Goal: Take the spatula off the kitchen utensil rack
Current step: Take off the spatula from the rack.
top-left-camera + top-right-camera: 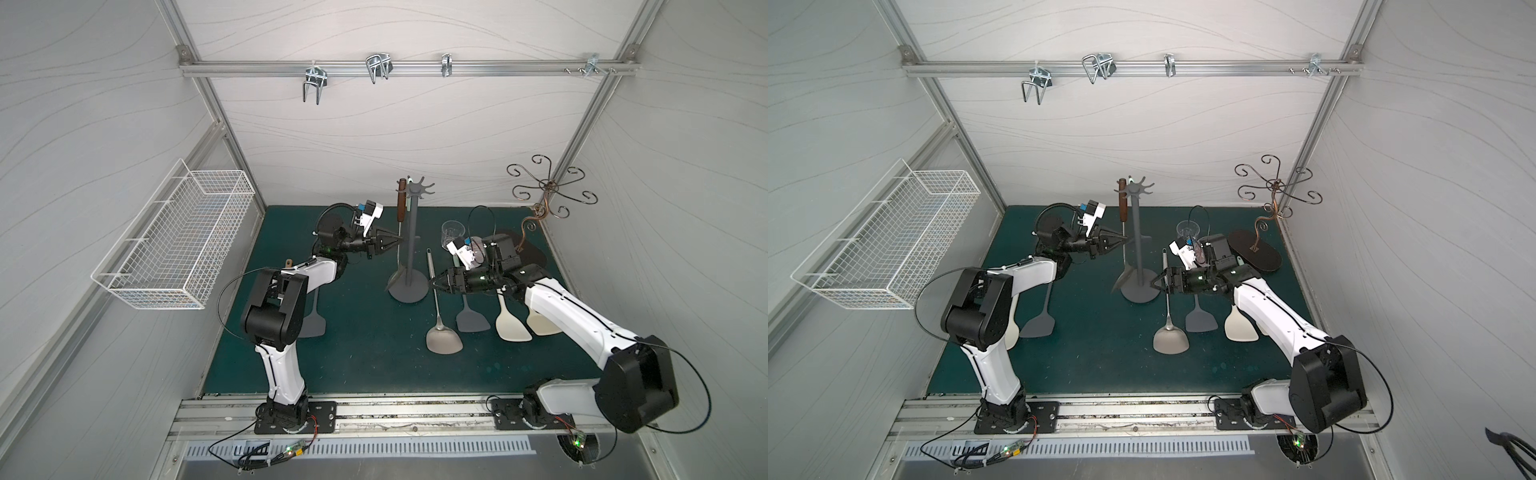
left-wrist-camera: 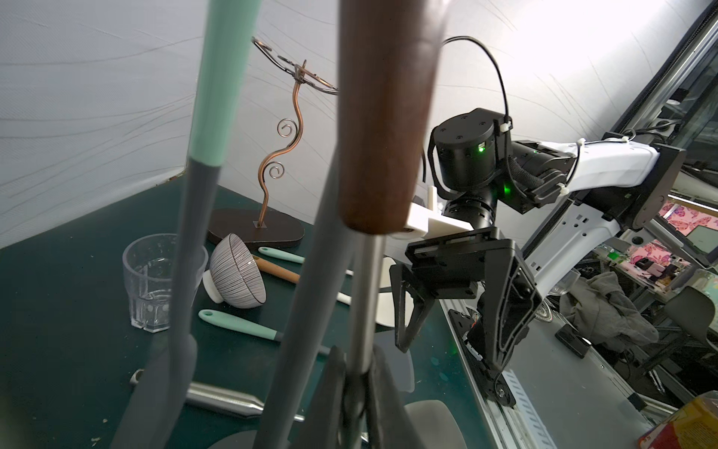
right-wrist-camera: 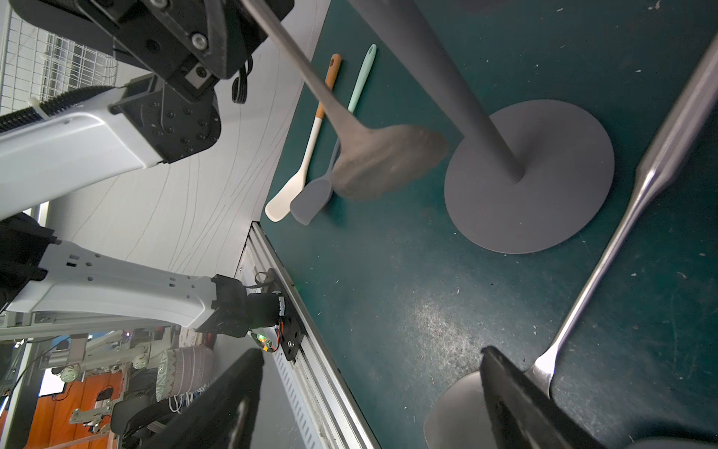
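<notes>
The dark grey kitchen utensil rack (image 1: 409, 249) (image 1: 1137, 249) stands mid-mat on its round base (image 3: 528, 175). From its crown hangs the spatula (image 1: 402, 199) (image 1: 1122, 203), with a brown wooden handle (image 2: 384, 116), a thin metal shaft and a grey blade (image 3: 380, 163) low beside the base. My left gripper (image 1: 399, 240) (image 1: 1124, 239) (image 2: 356, 369) is shut on the metal shaft just below the handle. My right gripper (image 1: 432, 284) (image 1: 1152, 284) (image 3: 369, 404) hovers open and holding nothing on the rack base's other side, low over the mat.
A mint-handled utensil (image 2: 221, 77) also hangs on the rack. A steel turner (image 1: 440, 328), a grey spatula (image 1: 471, 320) and cream ones (image 1: 513, 324) lie on the mat. A glass (image 1: 453, 230), a striped bowl (image 2: 237, 272) and a bronze curly stand (image 1: 544, 195) sit behind. A white wire basket (image 1: 174, 245) hangs at the left wall.
</notes>
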### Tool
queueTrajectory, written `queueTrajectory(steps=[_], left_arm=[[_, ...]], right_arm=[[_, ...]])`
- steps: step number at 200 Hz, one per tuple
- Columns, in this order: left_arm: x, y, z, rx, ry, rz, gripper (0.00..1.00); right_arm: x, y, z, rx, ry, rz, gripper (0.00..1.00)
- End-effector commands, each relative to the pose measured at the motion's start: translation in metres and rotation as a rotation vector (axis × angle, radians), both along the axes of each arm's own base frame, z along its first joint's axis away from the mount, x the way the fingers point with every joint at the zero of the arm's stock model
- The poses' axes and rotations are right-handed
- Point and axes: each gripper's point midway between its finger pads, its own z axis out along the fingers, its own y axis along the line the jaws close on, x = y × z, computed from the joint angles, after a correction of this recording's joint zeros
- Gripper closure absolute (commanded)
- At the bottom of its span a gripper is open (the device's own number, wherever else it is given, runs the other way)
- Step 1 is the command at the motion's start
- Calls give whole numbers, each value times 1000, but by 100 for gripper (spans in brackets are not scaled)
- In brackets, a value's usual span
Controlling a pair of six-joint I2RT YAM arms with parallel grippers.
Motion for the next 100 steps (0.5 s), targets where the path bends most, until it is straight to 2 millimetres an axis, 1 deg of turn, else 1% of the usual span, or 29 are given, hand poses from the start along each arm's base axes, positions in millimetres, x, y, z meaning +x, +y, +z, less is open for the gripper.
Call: queueTrajectory(steps=[1, 8, 60, 80, 100], left_arm=[[-5, 4, -5, 34, 5, 33, 97], [-7, 4, -4, 40, 2, 45, 100], [-18, 9, -14, 102, -21, 147, 100], [-18, 10, -15, 131, -56, 210, 100], [-14, 12, -13, 142, -86, 258, 100]], right_arm=[[5, 3, 10, 26, -15, 4, 12], [5, 3, 10, 29, -12, 5, 12], [1, 8, 13, 40, -11, 14, 12], [-2, 10, 13, 38, -11, 20, 12], [-4, 11, 14, 34, -12, 22, 12]])
